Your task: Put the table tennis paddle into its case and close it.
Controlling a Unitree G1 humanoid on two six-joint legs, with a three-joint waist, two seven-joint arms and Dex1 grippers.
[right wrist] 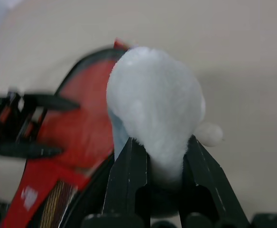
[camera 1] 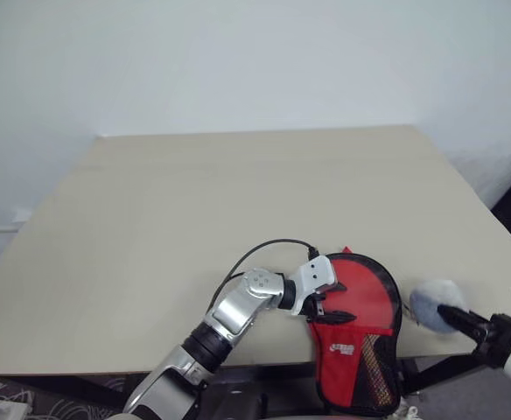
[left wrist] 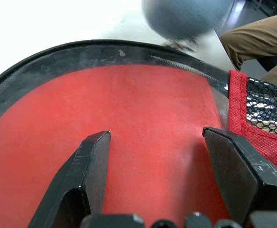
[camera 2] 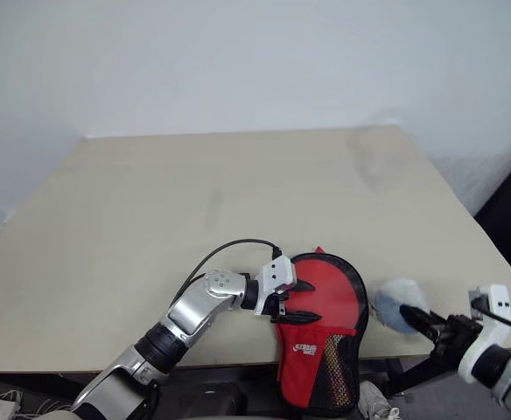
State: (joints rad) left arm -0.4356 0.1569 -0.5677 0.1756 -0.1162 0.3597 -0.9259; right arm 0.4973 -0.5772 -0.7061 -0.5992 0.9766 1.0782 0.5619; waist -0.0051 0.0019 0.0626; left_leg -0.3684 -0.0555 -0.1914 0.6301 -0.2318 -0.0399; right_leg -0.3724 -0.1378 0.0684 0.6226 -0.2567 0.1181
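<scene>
Left eye view shows us the case (camera 1: 357, 328) lying at the near edge of the counter (camera 1: 194, 201), its narrow end hanging over that edge toward the robot. We see its red side up, with a white logo and black mesh on the lower part and black trim around the round part. Through the clear panel we see a flat red surface; we cannot tell if this is the paddle or only the fabric. Our left hand (camera 1: 323, 308) rests on the left side of the case, its two black fingers (left wrist: 88, 166) spread wide over the red surface, holding nothing. Just beside the case on the right, our right hand (camera 1: 452, 315) is closed on a small bluish-grey fluffy lump (camera 1: 432, 302), which sits between its fingers (right wrist: 129, 175) at the counter edge.
</scene>
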